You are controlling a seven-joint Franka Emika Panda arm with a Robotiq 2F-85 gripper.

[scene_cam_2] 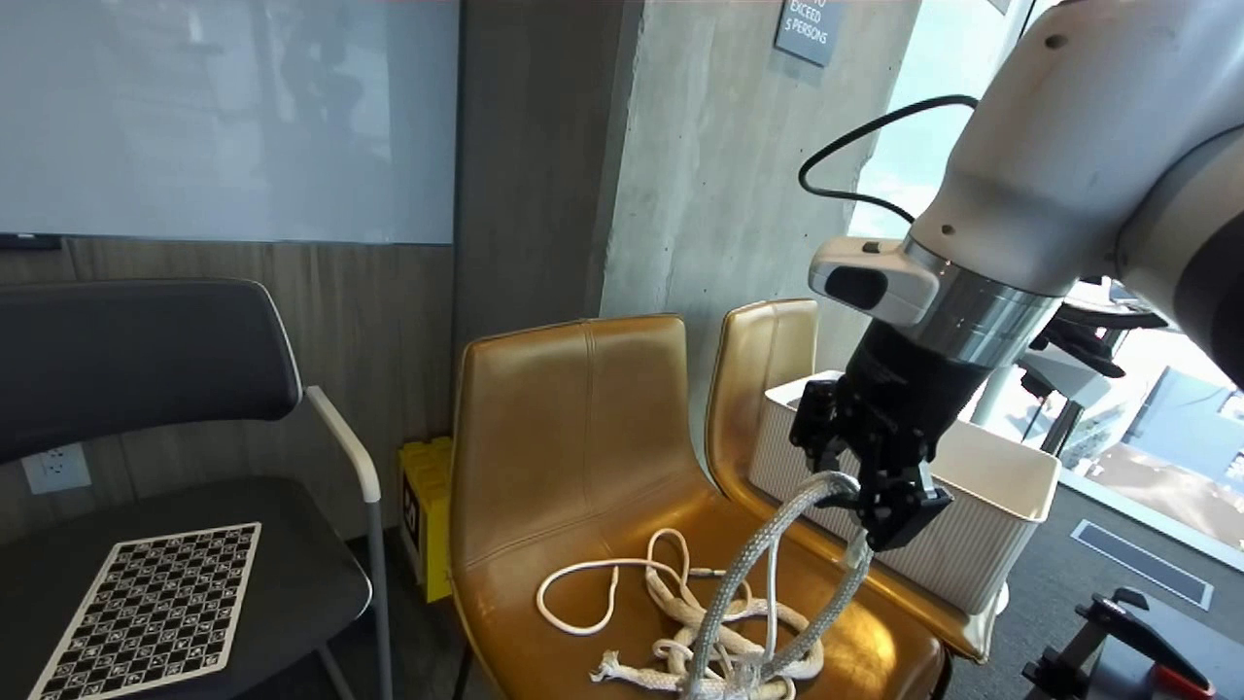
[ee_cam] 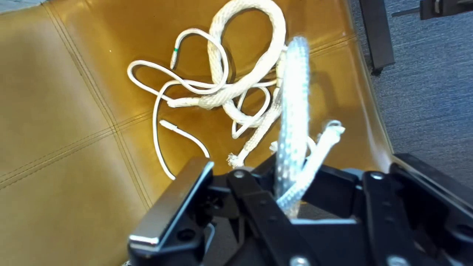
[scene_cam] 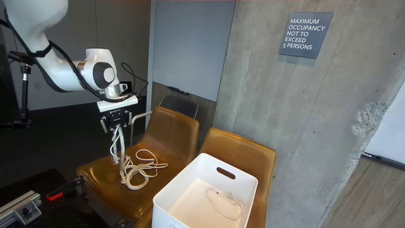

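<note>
While the Panda arm (scene_cam: 66,72) slants down from 10 o'clock in an exterior view, the gripper (scene_cam: 117,124) points down w/ its jaws clamped on a grey-white braided rope (ee_cam: 293,107). Held rope's up in the air over the tan chair (scene_cam: 99,177), drooping in a loop, approx. vert., its lower part down by the cream rope (ee_cam: 249,79); can't tell for sure if they touch. In the wrist view a short whitish rope end (ee_cam: 322,150) sticks out from b/w the jaws toward 1 o'clock. Cream rope's coiled on the chair seat at approx. 11 o'clock from the gripper, same view, tangled w/ thin white cord (ee_cam: 155,127); can't tell if that's 1 pc or more. In an exterior view a white bin (scene_cam: 205,167) is at 4 o'clock from the gripper, on a 2nd tan chair (scene_cam: 248,148) just beside the 1st; a thin pale cord (scene_cam: 231,198) lies on the bin floor, toward its 4 o'clock side. Occupancy sign (scene_cam: 304,35) (max. 5 pers.) hangs at 2 o'clock from the gripper on the concrete wall (scene_cam: 253,88). In an exterior view a dark chair (scene_cam_2: 146,369) at 9 o'clock from the gripper has a blk/wht checkered board (scene_cam_2: 155,612) flat on its seat, & a yellow box (scene_cam_2: 428,515) stands b/w that chair & the 1st tan one.
</note>
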